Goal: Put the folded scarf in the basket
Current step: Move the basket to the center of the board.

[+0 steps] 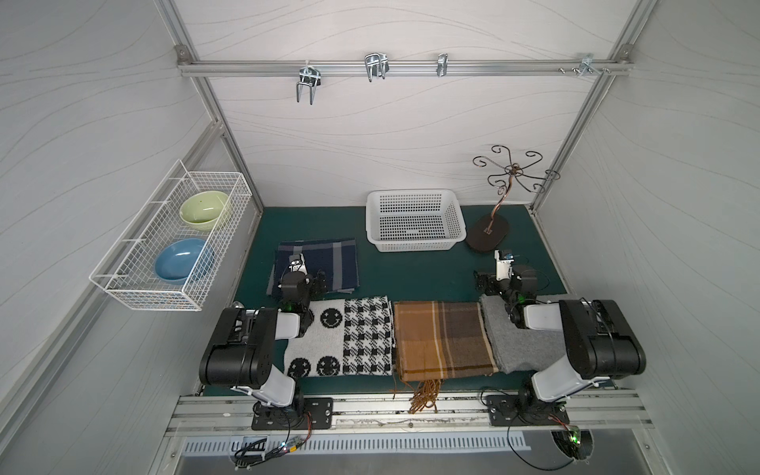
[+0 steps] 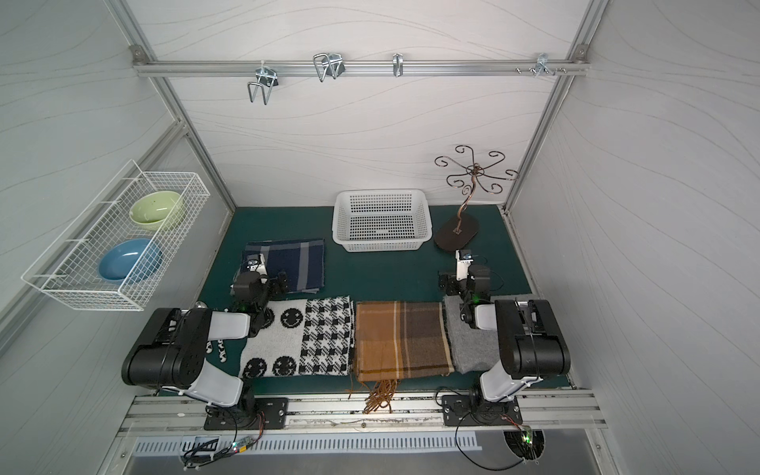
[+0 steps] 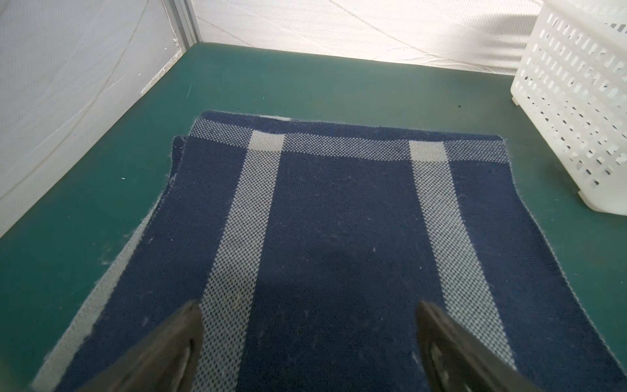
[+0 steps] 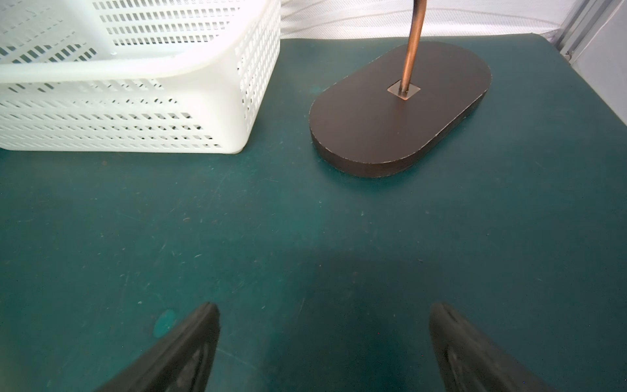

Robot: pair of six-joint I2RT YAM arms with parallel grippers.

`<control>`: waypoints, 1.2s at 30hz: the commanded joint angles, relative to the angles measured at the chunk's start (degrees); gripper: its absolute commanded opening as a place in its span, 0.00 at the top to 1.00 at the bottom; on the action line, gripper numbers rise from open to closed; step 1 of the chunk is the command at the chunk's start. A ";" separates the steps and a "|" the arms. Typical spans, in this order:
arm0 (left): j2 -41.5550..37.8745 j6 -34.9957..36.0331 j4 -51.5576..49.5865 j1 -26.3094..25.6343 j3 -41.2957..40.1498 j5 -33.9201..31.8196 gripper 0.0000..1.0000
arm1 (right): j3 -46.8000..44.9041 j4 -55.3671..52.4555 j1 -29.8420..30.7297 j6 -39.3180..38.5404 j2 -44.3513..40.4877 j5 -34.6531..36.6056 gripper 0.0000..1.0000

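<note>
At the left middle of a top view, the navy plaid scarf (image 1: 333, 263) lies folded flat on the green counter (image 1: 411, 275). My left end effector (image 3: 308, 307) hangs over its near part with its fingers spread wide and nothing between them. The tips do not touch the cloth. The basket (image 1: 417, 244) sits empty at the upper centre, only a small gap from the scarf.

The main risk is the grip itself. The scarf is several loose layers, and if I close on the top one alone, the fold will likely open as I lift and the rest will trail. A trailing edge could catch on the basket's flared rim or drape over its wall instead of dropping inside. A low carry could also push the light basket along the counter.

Three more folded scarves lie across the lower frame: the smiley scarf (image 1: 325, 329), the brown plaid scarf (image 1: 442, 337) and the grey scarf (image 1: 497, 333). I take the navy one as mine, which may be a mistake.

My right end effector (image 4: 324, 307) is also spread and empty over bare counter. It is near the hook stand (image 1: 487, 234), which a careless swing could tip.
</note>
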 commanded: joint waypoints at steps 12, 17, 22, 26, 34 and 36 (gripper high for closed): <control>-2.02 0.04 2.67 0.48 1.46 -0.56 0.01 | 0.31 2.74 -1.27 0.86 -0.27 -2.63 0.01; -18.43 -0.87 -11.57 -3.73 2.73 -6.18 0.01 | 4.11 -12.99 -1.20 2.98 -12.08 0.79 0.01; -17.82 -13.33 -30.45 -6.44 14.68 -0.27 0.04 | 12.20 -26.43 1.38 7.84 -14.72 -3.40 0.01; -12.83 -19.06 -32.68 -9.14 20.77 6.63 0.05 | 18.96 -32.08 2.79 11.74 -11.02 -6.42 0.06; 0.68 -24.85 -36.68 -10.41 33.85 19.11 0.09 | 28.96 -33.81 3.39 17.67 0.17 -11.43 0.23; 3.19 -24.73 -37.30 -10.75 36.46 19.88 0.09 | 30.83 -34.01 3.59 18.51 2.39 -11.78 0.26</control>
